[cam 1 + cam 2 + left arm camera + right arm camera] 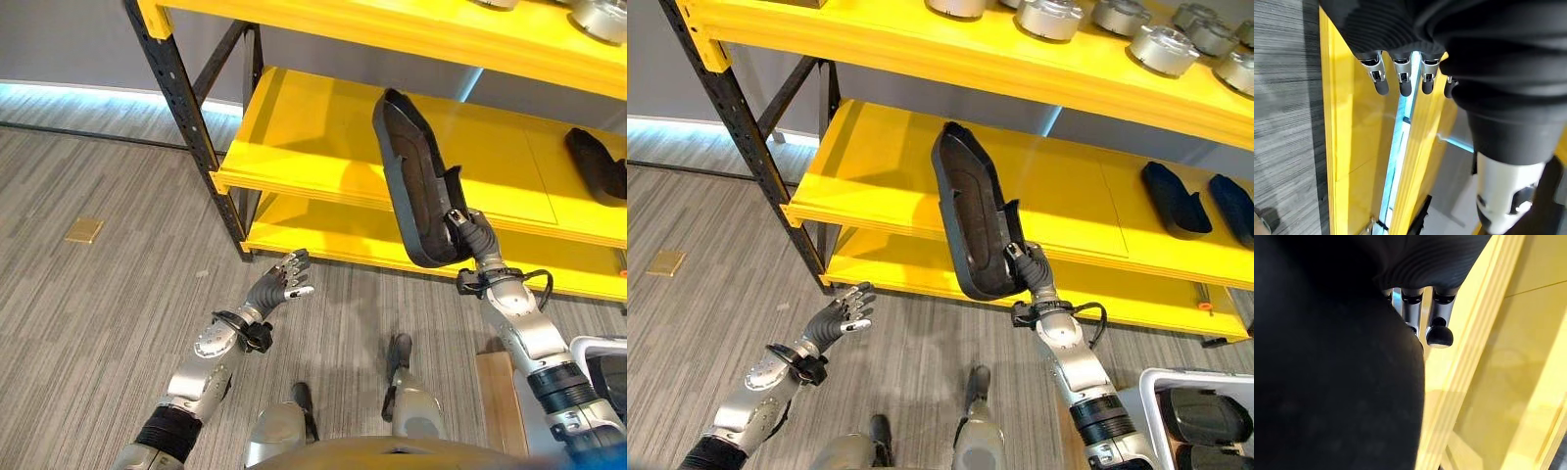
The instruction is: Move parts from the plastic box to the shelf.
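Right hand [1027, 262] is clamped on the lower end of a long black part [972, 213], fingers curled round its edge. Part stands nearly upright, tilted slightly, hollow side facing the robot. It is held in the air in front of the middle board [921, 176] of the yellow shelf [872, 44], upper end level with the board's surface, lower end overlapping the board's front edge in the head views. Can't tell whether it touches the board. In the right wrist view the part [1337, 372] covers most of the hand; a few dark fingertips [1440, 335] show beside it, yellow boards past them.

Left hand [285, 280] is low on the robot's left, over the grey floor [88, 323], in front of the shelf's bottom board and near the black upright [186, 108]. Fingers loosely spread, holding nothing. Left wrist view shows its fingertips [1403, 88] straight, pointing at the yellow board edges.

Two more black parts [1176, 199] lie on the middle board, far right. Round metal pieces [1161, 47] sit in a row on the top board. The white plastic box [1151, 392] sits at the lower right by the right arm, with dark parts [1205, 416] inside.
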Tool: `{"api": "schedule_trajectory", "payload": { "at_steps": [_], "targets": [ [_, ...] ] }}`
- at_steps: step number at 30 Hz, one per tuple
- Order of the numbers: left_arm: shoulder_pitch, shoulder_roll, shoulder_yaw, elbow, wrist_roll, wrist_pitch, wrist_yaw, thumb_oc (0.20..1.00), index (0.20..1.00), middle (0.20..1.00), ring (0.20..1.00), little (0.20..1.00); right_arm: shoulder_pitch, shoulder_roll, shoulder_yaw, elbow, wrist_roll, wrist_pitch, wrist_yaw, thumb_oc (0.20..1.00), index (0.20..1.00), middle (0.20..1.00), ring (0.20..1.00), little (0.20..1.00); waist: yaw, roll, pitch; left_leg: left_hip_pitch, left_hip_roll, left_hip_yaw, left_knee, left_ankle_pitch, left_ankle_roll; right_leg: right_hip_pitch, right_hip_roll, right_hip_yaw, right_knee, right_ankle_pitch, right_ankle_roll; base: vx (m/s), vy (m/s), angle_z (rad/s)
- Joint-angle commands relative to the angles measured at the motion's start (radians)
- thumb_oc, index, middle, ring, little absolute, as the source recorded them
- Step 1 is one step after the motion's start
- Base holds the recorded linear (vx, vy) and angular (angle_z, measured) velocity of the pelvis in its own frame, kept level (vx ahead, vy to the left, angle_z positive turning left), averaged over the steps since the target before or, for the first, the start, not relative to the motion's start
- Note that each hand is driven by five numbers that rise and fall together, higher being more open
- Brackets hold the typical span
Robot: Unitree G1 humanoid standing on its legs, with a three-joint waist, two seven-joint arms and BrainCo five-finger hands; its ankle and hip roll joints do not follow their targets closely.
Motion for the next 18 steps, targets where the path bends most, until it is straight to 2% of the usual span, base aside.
{"api": "schedule_trajectory", "payload": {
  "at_steps": [1, 2, 3, 5, 11, 13, 17, 18],
  "targets": [
    [0.009, 0.000, -0.010, -0.150, -0.014, -0.052, 0.010, 1.000, 1.000, 1.000, 1.000, 1.000, -0.113, -0.054, -0.085, -0.088, 0.054, -0.038, -0.018, 0.200, 0.200, 0.200, 0.200, 0.200, 0.002, 0.018, -0.019, 0.080, 0.108, 0.003, -0.016, -0.043, -0.049, 0.057, 0.048, -0.059, 0.125, -0.037, -0.032, 0.00, -0.317, 0.67],
    [0.009, -0.005, -0.002, -0.153, -0.039, -0.050, 0.014, 1.000, 1.000, 1.000, 1.000, 1.000, -0.121, -0.060, -0.086, -0.088, 0.052, -0.027, -0.025, 0.200, 0.200, 0.200, 0.200, 0.200, 0.002, 0.023, -0.020, 0.084, 0.123, 0.009, -0.033, -0.026, -0.059, 0.062, 0.057, -0.070, 0.138, -0.069, -0.036, -0.02, -0.210, 0.40],
    [0.005, -0.017, 0.004, -0.158, -0.037, -0.045, 0.012, 1.000, 1.000, 1.000, 1.000, 1.000, -0.135, -0.061, -0.087, -0.087, 0.036, -0.006, -0.030, 0.200, 0.200, 0.200, 0.200, 0.200, 0.002, 0.034, -0.022, 0.092, 0.147, 0.018, -0.072, 0.015, -0.078, 0.077, 0.073, -0.095, 0.160, -0.113, -0.052, -0.01, -0.245, 0.09],
    [0.009, -0.029, 0.002, -0.160, -0.021, -0.033, -0.001, 1.000, 1.000, 1.000, 1.000, 1.000, -0.156, -0.075, -0.090, -0.063, 0.025, 0.010, -0.041, 0.200, 0.200, 0.200, 0.200, 0.200, 0.003, 0.046, -0.024, 0.102, 0.171, 0.028, -0.106, 0.051, -0.097, 0.091, 0.088, -0.120, 0.183, -0.153, -0.078, 0.04, -0.217, -0.09],
    [0.017, -0.024, -0.001, -0.156, -0.012, -0.024, -0.035, 1.000, 1.000, 1.000, 1.000, 1.000, -0.197, -0.124, -0.105, -0.047, 0.029, 0.043, -0.069, 0.200, 0.200, 0.200, 0.200, 0.200, -0.008, 0.075, -0.024, 0.094, 0.240, 0.029, -0.156, 0.133, -0.144, 0.112, 0.137, -0.134, 0.218, -0.220, -0.128, 0.04, -0.216, 0.01],
    [-0.002, -0.018, -0.008, -0.156, -0.005, -0.033, -0.038, 1.000, 1.000, 1.000, 1.000, 1.000, -0.219, -0.132, -0.107, -0.037, 0.042, 0.052, -0.082, 0.200, 0.200, 0.200, 0.200, 0.200, -0.014, 0.085, -0.017, 0.085, 0.252, 0.024, -0.154, 0.141, -0.150, 0.098, 0.144, -0.129, 0.247, -0.237, -0.136, -0.03, -0.260, -0.05],
    [-0.020, -0.017, -0.006, -0.155, -0.068, -0.060, 0.043, 1.000, 1.000, 1.000, 1.000, 1.000, -0.251, -0.141, -0.117, -0.022, 0.051, 0.071, -0.099, 0.200, 0.200, 0.200, 0.200, 0.200, -0.033, 0.104, -0.011, 0.091, 0.268, 0.028, -0.122, 0.133, -0.159, 0.080, 0.146, -0.119, 0.319, -0.286, -0.162, 0.02, -0.188, -0.04],
    [-0.035, -0.030, 0.001, -0.149, -0.078, -0.057, 0.030, 1.000, 1.000, 1.000, 1.000, 1.000, -0.231, -0.134, -0.128, -0.044, 0.045, 0.072, -0.119, 0.200, 0.200, 0.200, 0.200, 0.200, -0.040, 0.115, 0.002, 0.013, 0.283, 0.024, 0.021, 0.207, -0.177, 0.095, 0.158, -0.130, 0.311, -0.301, -0.198, 0.03, -0.179, -0.04]
  ]
}}
